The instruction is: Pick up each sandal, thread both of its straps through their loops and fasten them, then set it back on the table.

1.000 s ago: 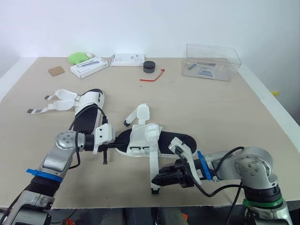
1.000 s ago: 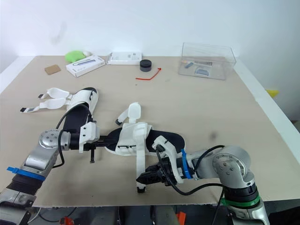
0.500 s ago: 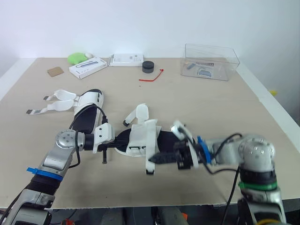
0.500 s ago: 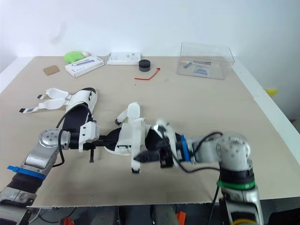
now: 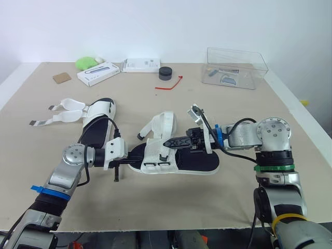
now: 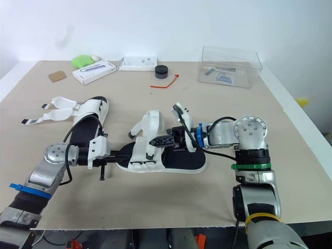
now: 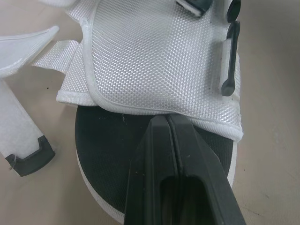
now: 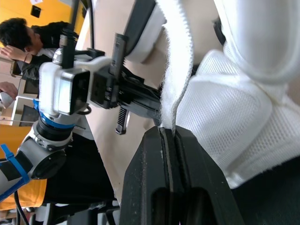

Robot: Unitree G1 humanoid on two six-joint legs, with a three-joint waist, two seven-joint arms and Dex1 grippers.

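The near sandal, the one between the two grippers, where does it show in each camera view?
Left eye view: near sandal, centre, between the arms.
Right eye view: near sandal, centre again.
Left wrist view: near sandal, mesh upper just beyond the fingers.
Right wrist view: near sandal, mesh upper beside the fingers.
Shared landmark: the left gripper at the sandal's toe end.

The sandal [image 7: 154, 56] has a coarse woven cloth upper, matt black sole.
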